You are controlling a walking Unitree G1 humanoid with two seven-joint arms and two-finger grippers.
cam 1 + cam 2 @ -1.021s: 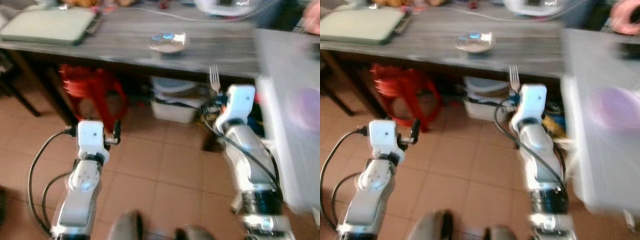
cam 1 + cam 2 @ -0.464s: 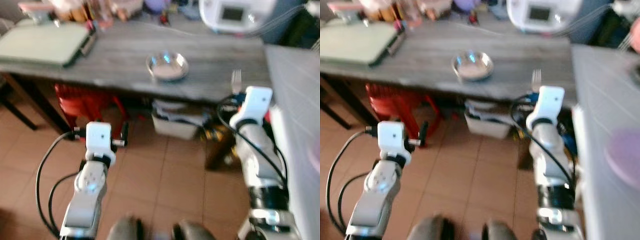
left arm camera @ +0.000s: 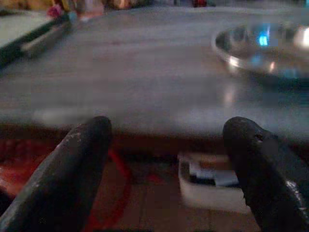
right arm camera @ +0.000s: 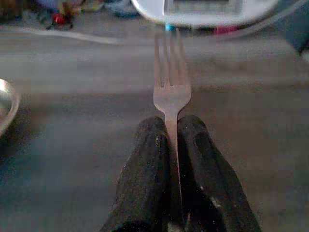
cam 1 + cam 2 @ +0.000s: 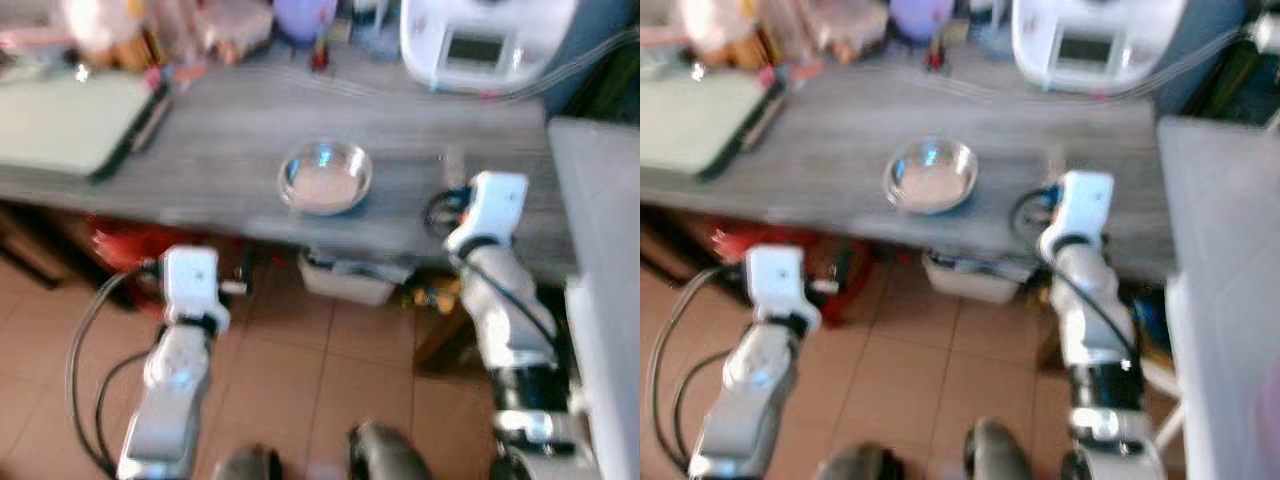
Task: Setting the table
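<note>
One steel bowl [image 5: 325,178] on grey table [image 5: 220,130], contents unclear, right fingers [image 4: 145,159] pinching fork [image 4: 170,92], left fingers [image 3: 77,164] wide.

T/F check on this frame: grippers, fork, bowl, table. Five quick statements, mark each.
1. The right gripper is shut on a fork. True.
2. The left gripper holds a spoon. False: its fingers are open and hold nothing.
3. A metal bowl sits on the grey table. True.
4. The fork lies inside the bowl. False: it is held above the table, beside the bowl.
5. A white appliance stands at the table's far edge. True.
</note>
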